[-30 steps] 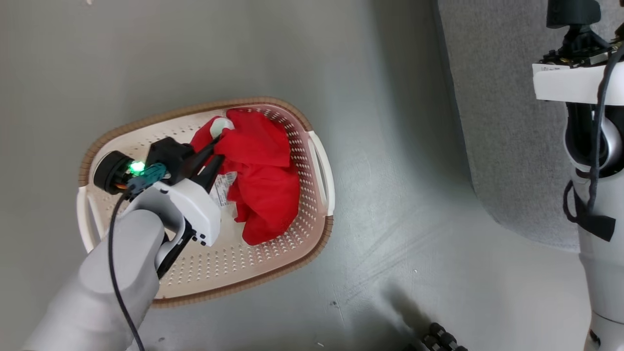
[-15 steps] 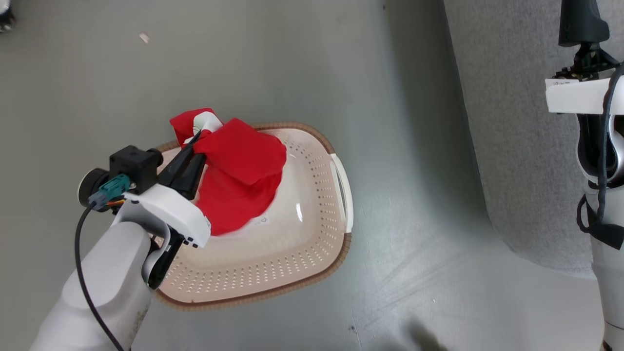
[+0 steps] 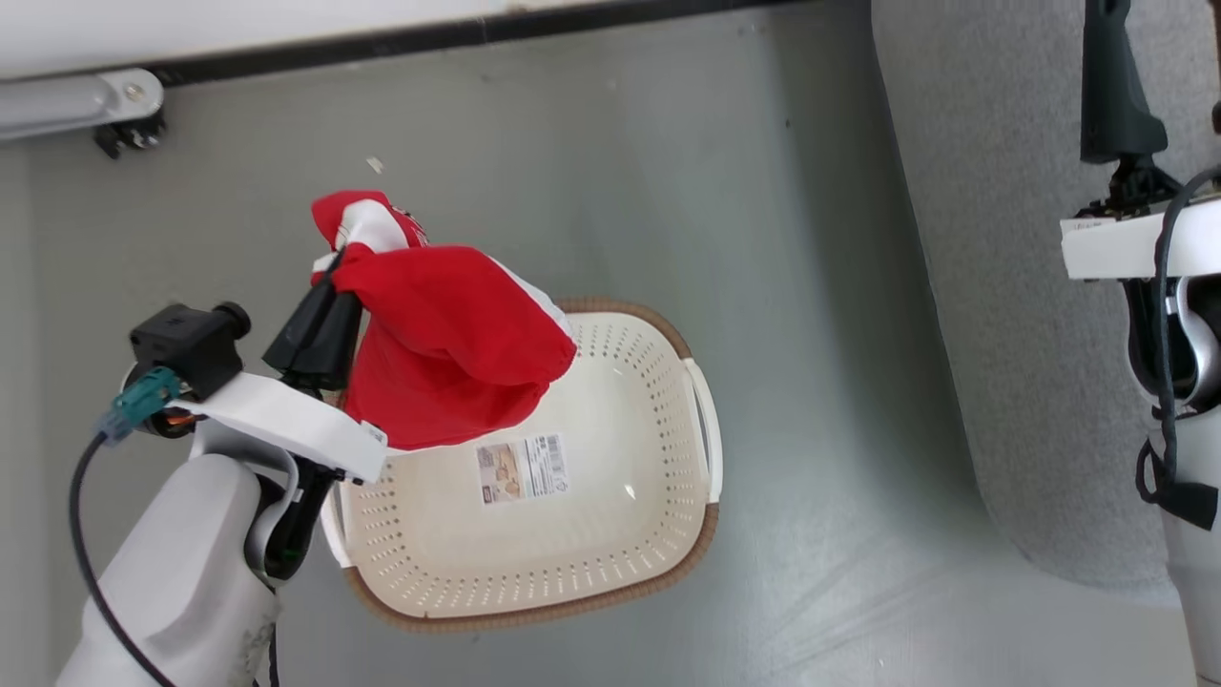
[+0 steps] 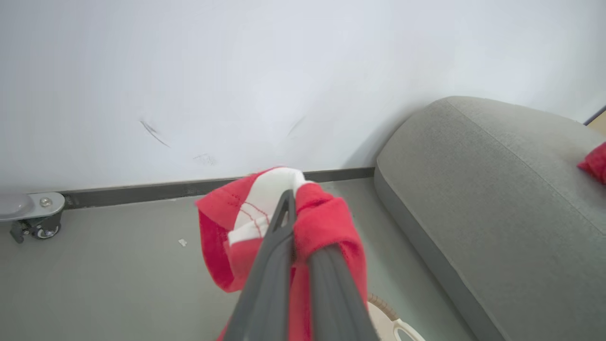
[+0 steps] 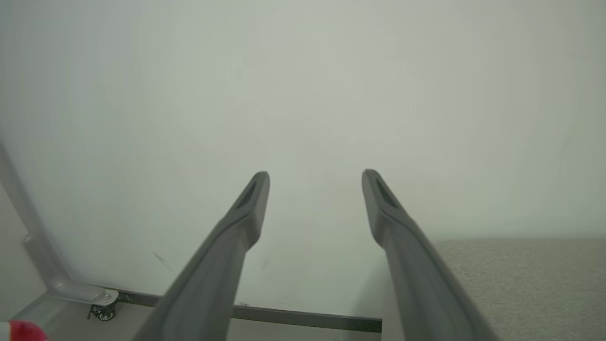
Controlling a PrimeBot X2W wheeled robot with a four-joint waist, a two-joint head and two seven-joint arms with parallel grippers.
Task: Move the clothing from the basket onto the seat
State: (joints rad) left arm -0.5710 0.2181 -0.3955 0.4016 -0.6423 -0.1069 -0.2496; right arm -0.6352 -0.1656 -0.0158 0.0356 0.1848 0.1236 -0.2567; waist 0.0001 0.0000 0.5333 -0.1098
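1 red garment [image 3: 448, 363] in left pincer [image 3: 331, 275]; basket [image 3: 610, 572] beneath

It looked like a bare indoor test room with a homely touch: smooth grey floor [image 3: 620, 143], plain white wall [image 4: 236, 71] with dark skirting strip [image 4: 142, 192], pale metal frame foot [image 4: 26, 203] on a black caster [image 4: 40, 232], large grey woven-fabric upholstered seat [image 4: 497, 199].
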